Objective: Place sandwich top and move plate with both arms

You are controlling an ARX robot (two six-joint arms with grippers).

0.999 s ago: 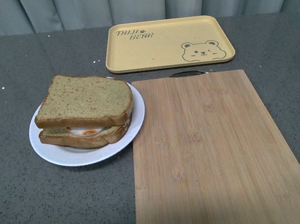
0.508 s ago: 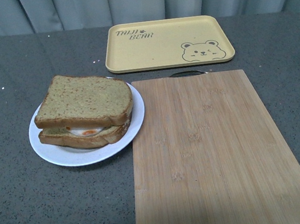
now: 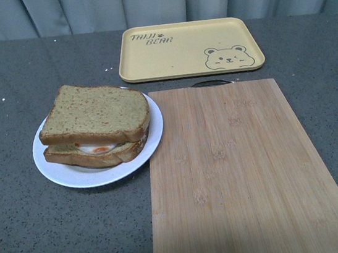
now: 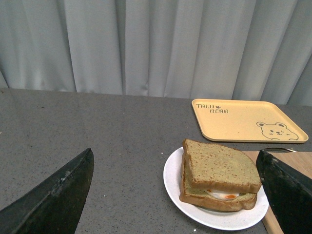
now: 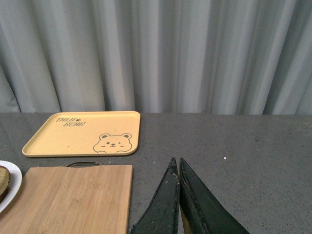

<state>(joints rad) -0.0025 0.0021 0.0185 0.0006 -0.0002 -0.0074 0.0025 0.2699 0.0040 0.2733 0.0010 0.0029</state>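
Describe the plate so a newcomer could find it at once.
Find the wooden board on the grey table. Beside its far left corner sits the plate, holding a sandwich. It is round and white; the tray behind is rectangular and yellow.

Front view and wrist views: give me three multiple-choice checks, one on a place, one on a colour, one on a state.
1. Relative to the cutting board, the plate sits:
A) on it
B) to its left
C) to its right

2. The tray is:
A) yellow
B) white
C) blue

3. The right arm's jaws are:
A) wide open
B) shut, empty
C) gripping bread

Answers:
1 B: the front view shows the plate left of the board.
2 A: the bear tray is plainly yellow.
3 B: the right wrist view shows the tips together with nothing between them.
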